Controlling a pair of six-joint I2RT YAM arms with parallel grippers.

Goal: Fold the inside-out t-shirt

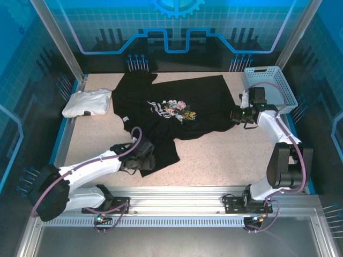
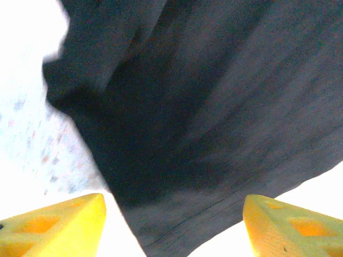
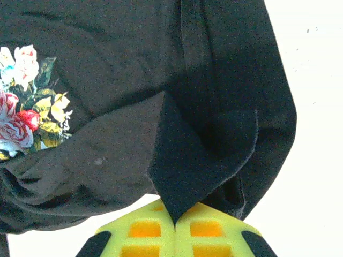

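Blending into t-shirt [image 1: 177,96]: left end effector [image 1: 146,159]

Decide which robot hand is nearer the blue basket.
Right. The right hand grips the t-shirt beside the basket; the left hand is far across, at the shirt's near sleeve.

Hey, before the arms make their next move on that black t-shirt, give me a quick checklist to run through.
1. Right gripper holding the black t-shirt: ok, jaws shut on a fold of its edge.
2. Left gripper holding cloth: not ok, jaws open, with cloth ahead of them but not gripped.
3. Shirt flat on the table: not ok, it is lifted by the right gripper.
4. Floral print facing up: ok.
5. White folded garment apart from the shirt: cannot tell, their edges look adjacent.
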